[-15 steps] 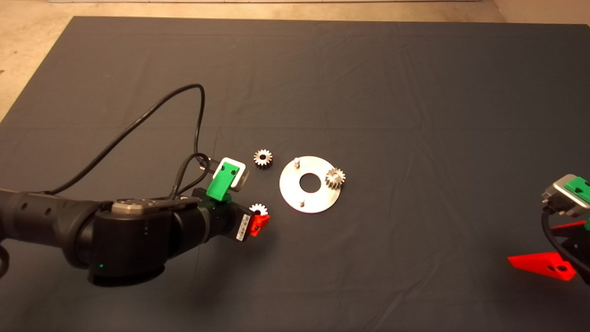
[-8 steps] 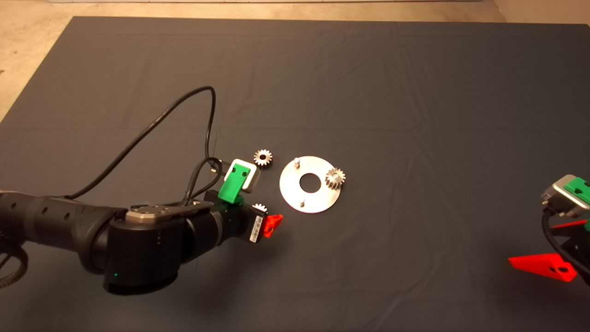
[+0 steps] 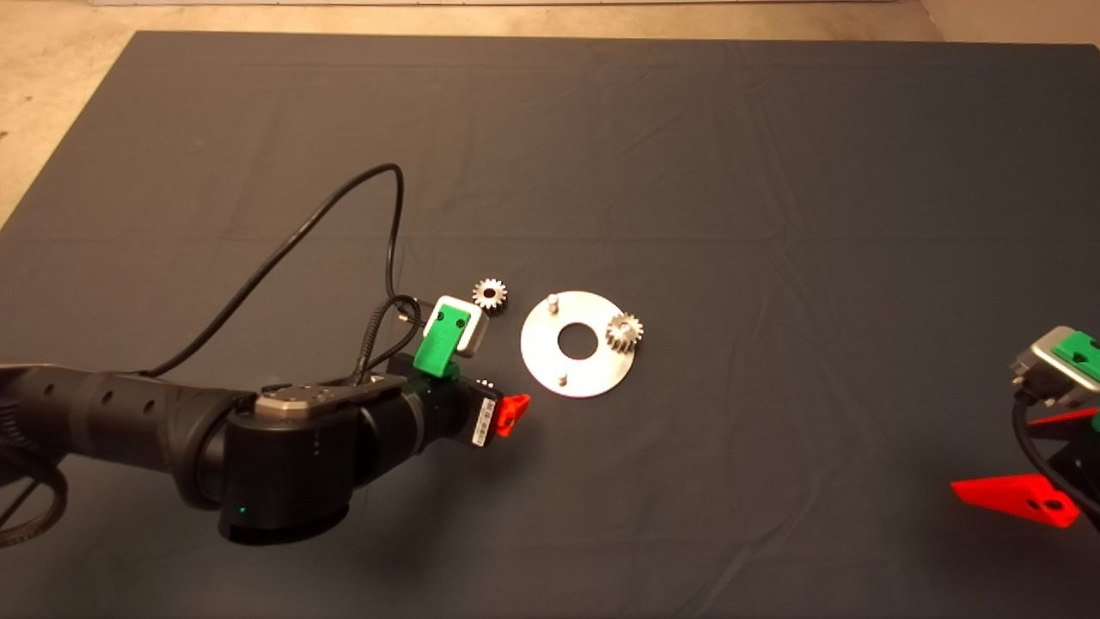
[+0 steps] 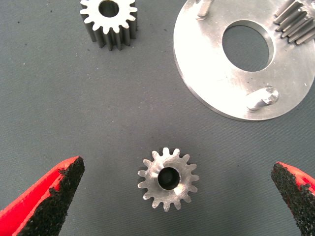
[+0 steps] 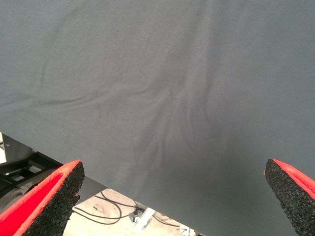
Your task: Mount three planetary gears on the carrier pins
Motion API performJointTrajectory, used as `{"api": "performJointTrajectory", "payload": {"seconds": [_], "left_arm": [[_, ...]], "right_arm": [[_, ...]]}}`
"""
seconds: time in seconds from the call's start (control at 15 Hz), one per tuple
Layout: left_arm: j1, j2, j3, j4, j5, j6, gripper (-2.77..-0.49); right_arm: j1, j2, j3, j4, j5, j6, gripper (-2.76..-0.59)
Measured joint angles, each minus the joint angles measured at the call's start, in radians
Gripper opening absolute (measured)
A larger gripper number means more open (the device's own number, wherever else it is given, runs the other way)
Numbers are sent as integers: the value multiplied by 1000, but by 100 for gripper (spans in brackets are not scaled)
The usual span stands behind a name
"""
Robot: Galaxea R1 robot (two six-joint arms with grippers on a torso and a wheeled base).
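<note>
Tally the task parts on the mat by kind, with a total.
Small silvery toothed metal gears: 3
Flat shiny round metal disc: 1
Bare short silver pins: 2
Total: 6

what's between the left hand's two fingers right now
One loose planetary gear lies flat on the mat between the left hand's open fingers, touching neither. The left wrist view shows it.
</note>
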State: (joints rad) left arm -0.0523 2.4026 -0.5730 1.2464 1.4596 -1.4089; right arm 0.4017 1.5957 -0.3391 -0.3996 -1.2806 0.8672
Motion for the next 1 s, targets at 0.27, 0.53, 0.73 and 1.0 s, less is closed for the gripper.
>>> {"api": "performJointTrajectory", "payload": {"seconds": [0.27, 0.53, 0.73, 1.0], "left_arm": [[43, 3, -2, 35, -1, -1, -50], [49, 3, -2, 74, 0, -1, -50], [50, 3, -2, 101, -1, -1, -50], [93, 4, -16, 122, -2, 0, -50]], "right_arm": [[0, -6, 0, 0, 1, -10, -62], [0, -6, 0, 0, 1, -13, -62], [0, -11, 0, 0, 2, -33, -62], [0, -45, -3, 0, 1, -66, -62]]}}
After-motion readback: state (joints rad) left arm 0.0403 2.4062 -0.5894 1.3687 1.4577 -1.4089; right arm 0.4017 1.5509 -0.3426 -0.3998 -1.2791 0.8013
